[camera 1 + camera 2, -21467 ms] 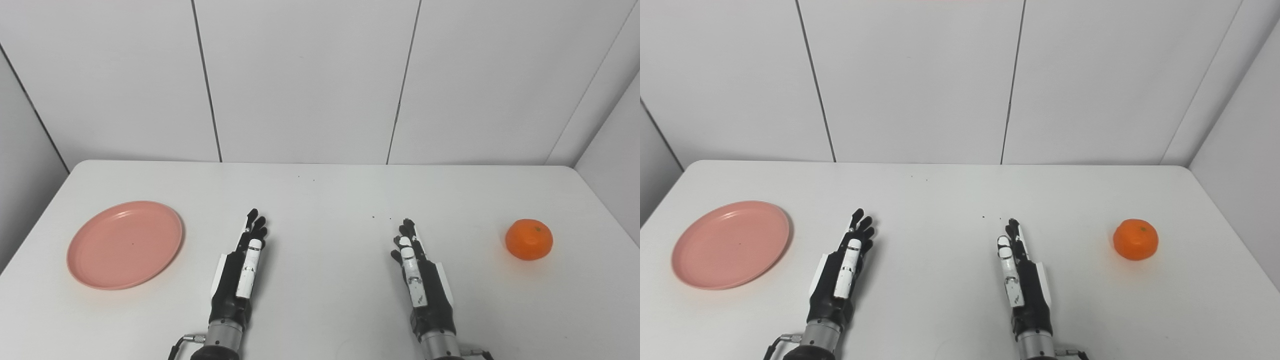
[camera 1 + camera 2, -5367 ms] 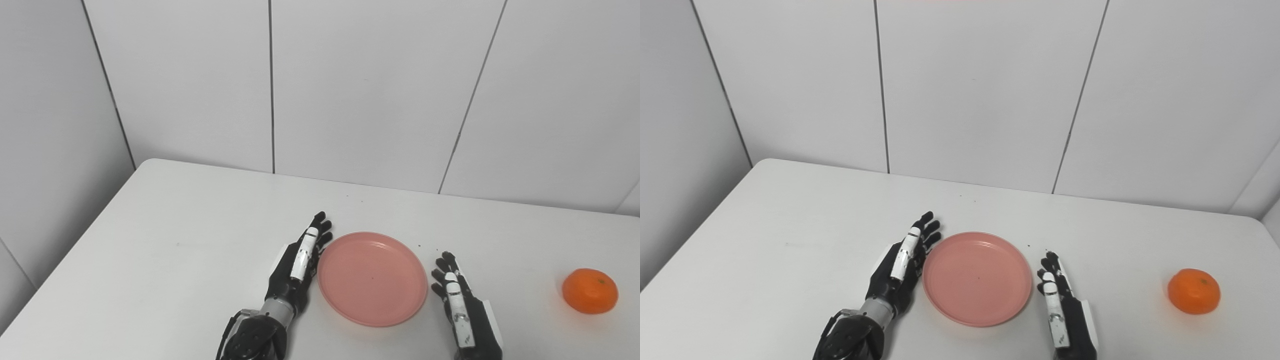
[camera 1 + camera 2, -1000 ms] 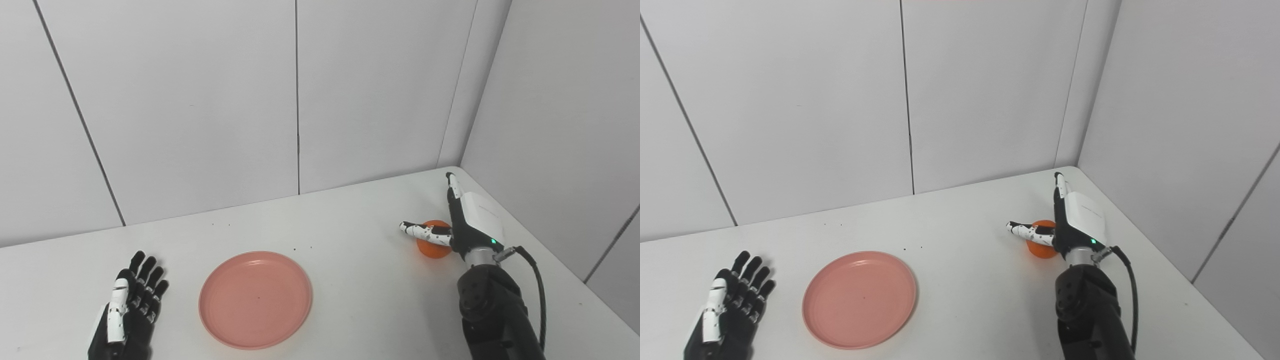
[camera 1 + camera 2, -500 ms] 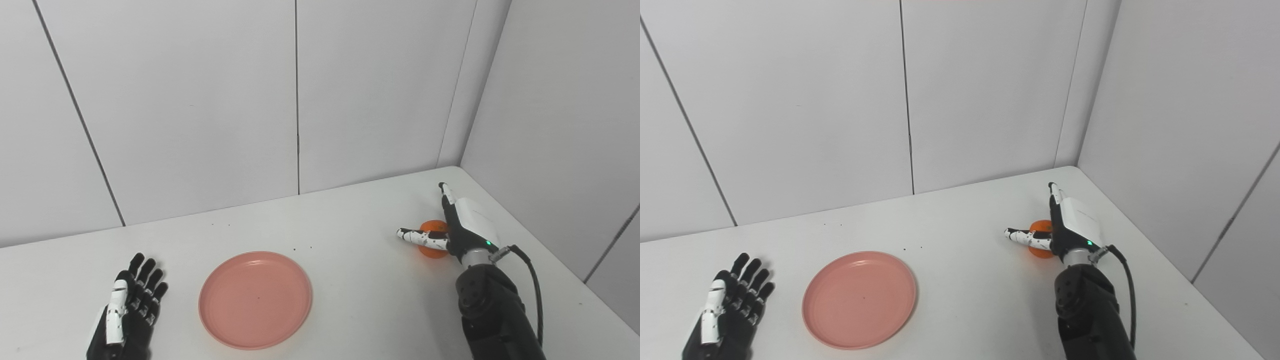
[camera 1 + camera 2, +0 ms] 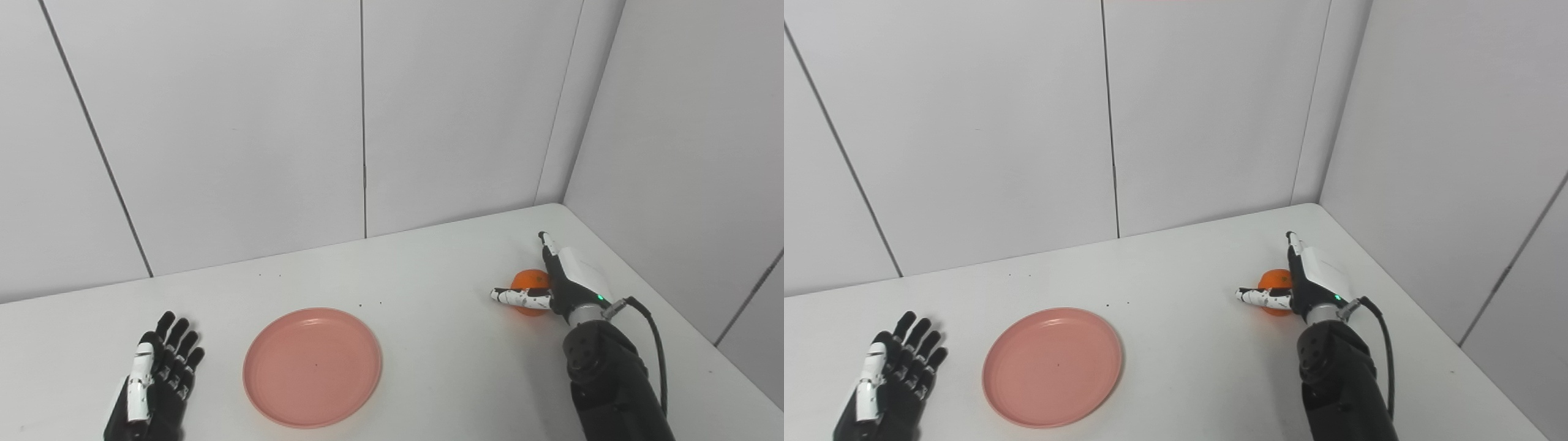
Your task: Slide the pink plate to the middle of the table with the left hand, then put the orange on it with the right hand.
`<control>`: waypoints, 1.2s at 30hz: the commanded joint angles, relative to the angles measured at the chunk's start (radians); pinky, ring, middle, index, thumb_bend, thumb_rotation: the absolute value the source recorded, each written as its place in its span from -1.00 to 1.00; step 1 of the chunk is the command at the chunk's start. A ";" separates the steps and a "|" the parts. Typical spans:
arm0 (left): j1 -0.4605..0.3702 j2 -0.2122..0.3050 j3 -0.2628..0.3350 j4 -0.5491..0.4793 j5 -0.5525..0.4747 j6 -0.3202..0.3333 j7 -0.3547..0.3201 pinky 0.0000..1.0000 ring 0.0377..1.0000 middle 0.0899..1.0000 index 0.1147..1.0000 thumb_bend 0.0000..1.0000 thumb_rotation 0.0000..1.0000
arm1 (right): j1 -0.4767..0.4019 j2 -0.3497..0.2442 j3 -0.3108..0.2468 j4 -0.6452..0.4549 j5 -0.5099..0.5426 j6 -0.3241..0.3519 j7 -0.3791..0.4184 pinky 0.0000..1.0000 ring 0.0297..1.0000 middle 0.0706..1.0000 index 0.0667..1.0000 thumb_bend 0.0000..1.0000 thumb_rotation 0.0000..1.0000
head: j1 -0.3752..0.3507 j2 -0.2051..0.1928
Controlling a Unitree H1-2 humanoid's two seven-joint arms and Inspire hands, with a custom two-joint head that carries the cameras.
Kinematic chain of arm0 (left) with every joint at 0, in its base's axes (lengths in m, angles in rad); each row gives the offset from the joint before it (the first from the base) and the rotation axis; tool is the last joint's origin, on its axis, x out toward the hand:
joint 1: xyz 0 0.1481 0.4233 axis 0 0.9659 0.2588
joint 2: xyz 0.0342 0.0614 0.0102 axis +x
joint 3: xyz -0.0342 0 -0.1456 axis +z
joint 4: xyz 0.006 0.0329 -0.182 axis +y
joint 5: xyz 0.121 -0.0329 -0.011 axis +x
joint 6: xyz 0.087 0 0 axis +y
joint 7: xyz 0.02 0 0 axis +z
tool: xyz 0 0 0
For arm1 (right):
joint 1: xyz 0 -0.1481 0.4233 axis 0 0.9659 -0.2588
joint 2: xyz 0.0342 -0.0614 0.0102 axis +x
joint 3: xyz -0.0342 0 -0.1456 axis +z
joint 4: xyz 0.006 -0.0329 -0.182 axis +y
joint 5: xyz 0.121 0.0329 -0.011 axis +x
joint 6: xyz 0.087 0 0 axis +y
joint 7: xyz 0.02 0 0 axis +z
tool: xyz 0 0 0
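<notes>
At table's right end, right hand [image 5: 560,282] fingers apart beside orange [image 5: 529,282]; left hand [image 5: 153,386] fingers spread.

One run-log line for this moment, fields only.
stage: reaching for orange | right hand: open around it, not closed | left hand: open, flat on table | pink plate: empty

Right hand [image 5: 554,285] lower than 1.0 s ago, now cupped beside the orange [image 5: 530,280] (thumb spread, no grip visible). Pink plate [image 5: 312,366] shifted from surface's left side to middle since start.
</notes>
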State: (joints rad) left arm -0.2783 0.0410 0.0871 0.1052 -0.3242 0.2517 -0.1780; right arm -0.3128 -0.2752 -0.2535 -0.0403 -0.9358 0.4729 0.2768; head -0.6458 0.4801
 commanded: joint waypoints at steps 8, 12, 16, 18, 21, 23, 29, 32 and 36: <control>0.004 0.011 0.007 0.035 0.000 0.023 0.006 1.00 0.99 1.00 1.00 -0.41 1.00 | -0.045 -0.027 -0.031 -0.014 -0.027 -0.003 0.034 0.54 0.81 0.91 0.93 1.00 -0.19 | 0.000 0.011; 0.003 0.012 0.008 0.034 -0.001 0.031 0.005 1.00 1.00 1.00 1.00 -0.39 1.00 | -0.048 -0.028 -0.034 -0.011 -0.025 -0.003 0.034 0.51 0.79 0.87 0.89 1.00 -0.23 | 0.002 0.014; 0.005 0.014 0.004 0.031 -0.001 0.026 0.001 1.00 1.00 1.00 1.00 -0.39 1.00 | -0.050 -0.027 -0.038 -0.008 -0.047 -0.003 0.058 0.36 0.67 0.78 0.85 1.00 -0.19 | 0.004 0.015; 0.006 0.012 0.005 0.030 -0.002 0.025 0.005 1.00 0.99 0.99 1.00 -0.40 1.00 | -0.051 -0.026 -0.045 -0.006 -0.051 -0.003 0.074 0.42 0.70 0.79 0.83 1.00 -0.19 | 0.005 0.015; 0.006 0.008 0.008 0.025 -0.006 0.034 0.010 1.00 0.99 0.99 1.00 -0.39 1.00 | -0.048 -0.026 -0.053 -0.007 -0.035 -0.003 0.074 0.44 0.71 0.79 0.79 1.00 -0.23 | 0.006 0.016; 0.007 0.007 0.008 0.020 -0.006 0.039 0.014 1.00 0.99 0.99 1.00 -0.39 1.00 | -0.049 -0.023 -0.058 -0.006 -0.034 -0.003 0.076 0.39 0.67 0.75 0.77 1.00 -0.24 | 0.008 0.018; 0.009 0.007 0.003 0.013 0.000 0.038 0.018 1.00 0.98 0.98 1.00 -0.40 1.00 | -0.048 -0.029 -0.060 -0.005 -0.039 -0.003 0.122 0.23 0.48 0.58 0.68 1.00 -0.23 | 0.006 0.018; 0.009 0.010 0.002 0.015 -0.004 0.037 0.012 1.00 0.99 1.00 1.00 -0.40 1.00 | -0.051 -0.034 -0.049 0.013 -0.063 -0.003 0.145 0.23 0.43 0.50 0.59 0.99 -0.23 | 0.009 0.020; 0.010 0.008 0.004 0.010 -0.003 0.043 0.019 1.00 0.98 0.99 1.00 -0.41 1.00 | -0.049 -0.048 -0.026 0.036 -0.066 -0.003 0.147 0.10 0.22 0.29 0.31 0.89 -0.38 | 0.011 0.021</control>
State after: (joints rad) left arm -0.2833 0.0469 0.0899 0.1079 -0.3306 0.2548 -0.1729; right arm -0.3366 -0.2962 -0.2874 -0.0072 -1.0022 0.4728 0.4183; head -0.6351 0.5001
